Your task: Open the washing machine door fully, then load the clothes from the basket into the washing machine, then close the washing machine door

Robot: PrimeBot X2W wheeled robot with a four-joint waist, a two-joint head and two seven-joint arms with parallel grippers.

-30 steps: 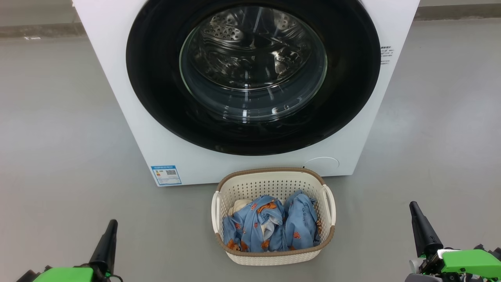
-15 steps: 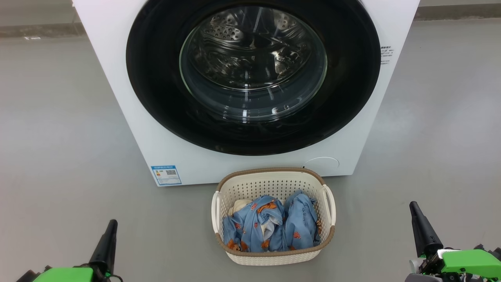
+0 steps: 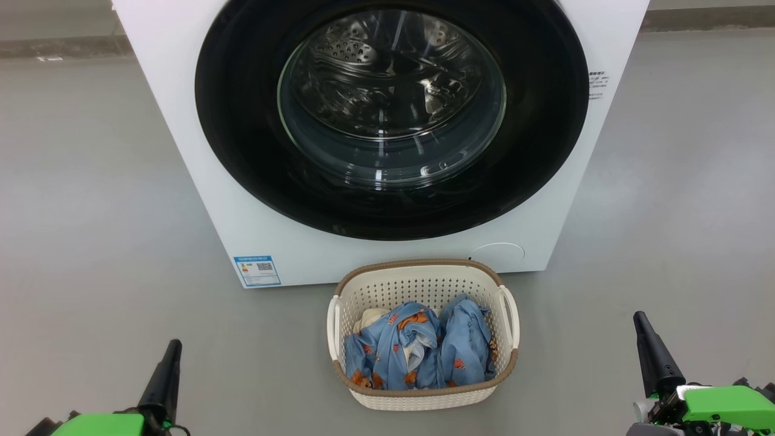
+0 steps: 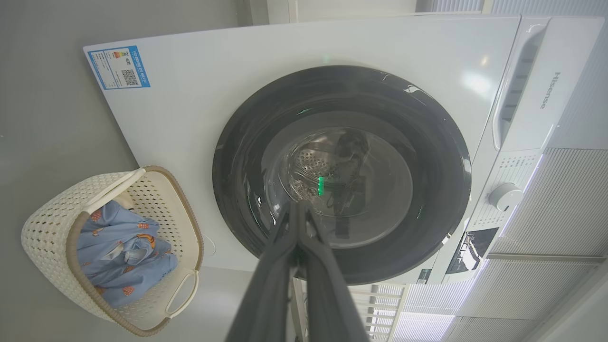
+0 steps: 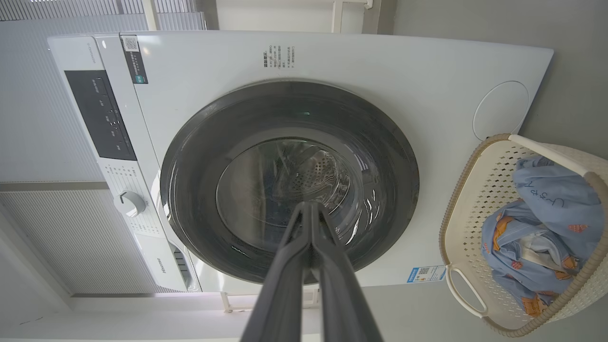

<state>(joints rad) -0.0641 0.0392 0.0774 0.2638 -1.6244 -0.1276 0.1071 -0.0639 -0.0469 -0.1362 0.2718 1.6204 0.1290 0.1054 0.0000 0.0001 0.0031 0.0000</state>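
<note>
Head view: looking down at a shut door (image 3: 390, 115), flush in the washer (image 3: 290, 254). Just in front, on the floor (image 3: 91, 242), a basket (image 3: 424, 284) with the clothes (image 3: 418, 354) heaped inside. Low at either side, left gripper (image 3: 174, 348) and right gripper (image 3: 640, 324), each pinched together on nothing, well apart from door and basket.

Left wrist view: sighting along the left gripper (image 4: 297, 209), tips pressed together, straight at the door (image 4: 342, 175). Off to one side, basket (image 4: 52, 228) and clothes (image 4: 123, 247). No handle to be made out.

Right wrist view: same aim along the right gripper (image 5: 311, 206), tips meeting, empty, toward the door (image 5: 289, 161). Basket (image 5: 468, 199) and clothes (image 5: 536, 223) at the edge.

Probably stiff and latched, that door, with a glossy rim (image 5: 190, 190) likely slick under hard fingers. Better to hook the rim's outer edge than press the glass (image 5: 256, 199). Clothes probably soft, light and limp. Best pinched at a raised fold on top, expecting trailing ends. Basket probably light enough to slide if snagged.
</note>
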